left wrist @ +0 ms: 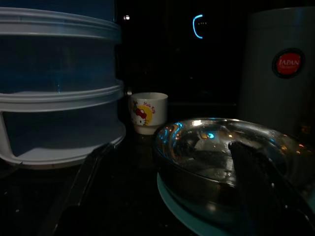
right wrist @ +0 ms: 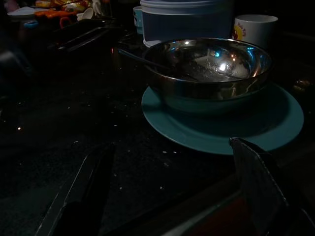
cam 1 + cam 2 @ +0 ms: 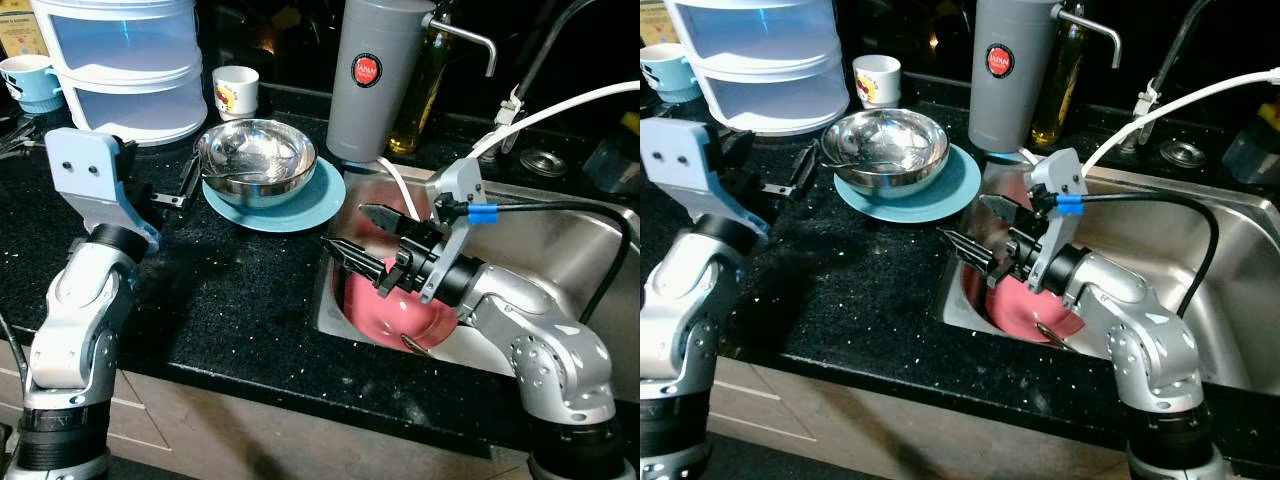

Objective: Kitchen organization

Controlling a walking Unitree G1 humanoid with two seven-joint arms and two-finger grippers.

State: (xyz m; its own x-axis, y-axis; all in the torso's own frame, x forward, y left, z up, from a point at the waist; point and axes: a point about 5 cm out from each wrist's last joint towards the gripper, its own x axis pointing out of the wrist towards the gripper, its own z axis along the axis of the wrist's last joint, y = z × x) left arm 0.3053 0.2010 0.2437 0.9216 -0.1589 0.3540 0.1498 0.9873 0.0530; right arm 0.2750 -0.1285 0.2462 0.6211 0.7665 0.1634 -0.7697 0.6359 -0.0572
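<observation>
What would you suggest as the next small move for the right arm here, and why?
Probably advance the right tool, open over the sink's near-left corner, toward the steel bowl on the blue plate. Its wrist camera looks straight at that bowl, and nothing is held yet. The left tool already sits beside the bowl.

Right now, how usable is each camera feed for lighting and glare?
Left and right eye views: bright and sharp, with glare on the steel bowl and sink. Left wrist view: very dark; the cup and bowl rim can be made out, the left gripper a dim silhouette. Right wrist view: dim but readable, highlights in the bowl, blue plate clear.
</observation>
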